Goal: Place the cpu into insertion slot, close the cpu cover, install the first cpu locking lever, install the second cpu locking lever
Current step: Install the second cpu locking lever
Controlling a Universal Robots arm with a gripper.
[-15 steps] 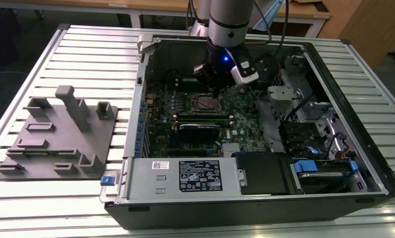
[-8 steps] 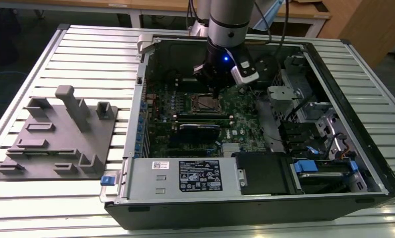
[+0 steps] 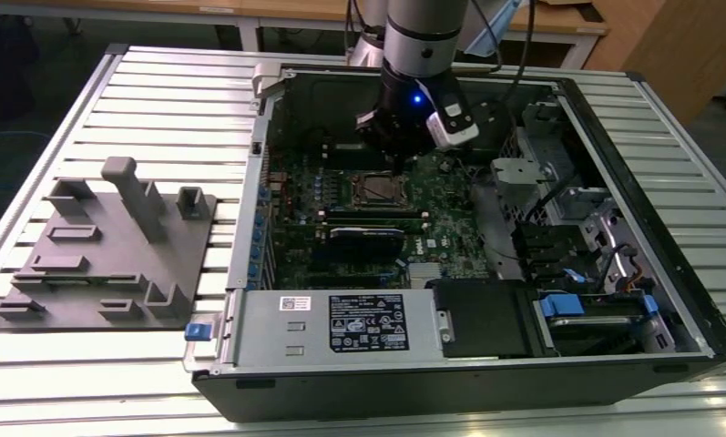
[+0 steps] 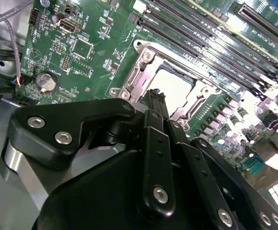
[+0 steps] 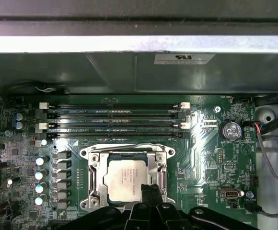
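The cpu (image 5: pixel 125 179) already sits flat in its slot on the green board (image 5: pixel 211 143), with the cpu cover (image 5: pixel 93 179) down around it. The hand (image 5: pixel 151 191) hangs just over the cpu's edge, its fingers pressed close together and holding nothing. The cover looks thin, stiff and springy. I think the cpu is light and easy to hurt.

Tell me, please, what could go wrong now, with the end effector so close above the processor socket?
1. The end effector hangs just over the edge of the cpu cover, which lies closed around the cpu. A small sideways slip might scrape the cpu's metal top.
2. The thin wire levers run beside the memory slots; a missed push could strike those slots or the nearby capacitors.
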